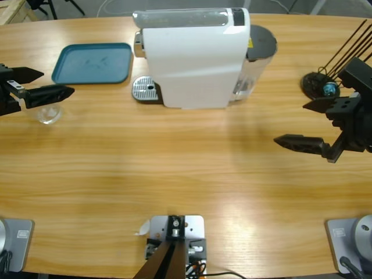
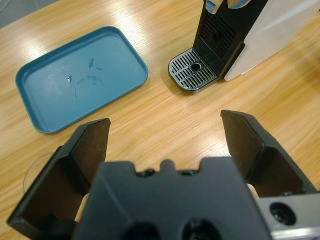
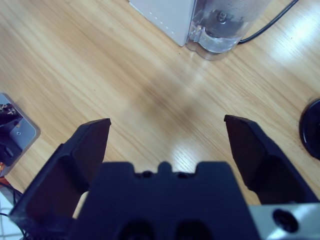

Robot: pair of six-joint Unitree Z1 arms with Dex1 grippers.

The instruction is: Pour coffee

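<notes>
Left gripper (image 1: 36, 83): black two-jaw gripper, jaws spread wide, holding nothing; it hovers over a small clear glass cup (image 1: 49, 114) at the table's left edge.
Right gripper (image 1: 308, 123): black jaws wide apart, empty, above bare wood near the table's right end.
Step in hand: judged as the very start, nothing grasped; the cup is not yet under the spout.
Next move: likely the left gripper lowers around the cup and carries it to the drip grate.
Clear glass cup: thin, round, transparent; only a faint rim shows in the left wrist view.
Coffee machine (image 1: 195, 57): boxy white plastic body, smooth.
Drip grate (image 2: 192, 76): perforated silver metal, rounded.
Tray (image 1: 93, 63): teal rectangular plastic, rounded corners, shallow rim, empty, just beside the machine.
Table (image 1: 174, 168): glossy light wood, long grain.
</notes>
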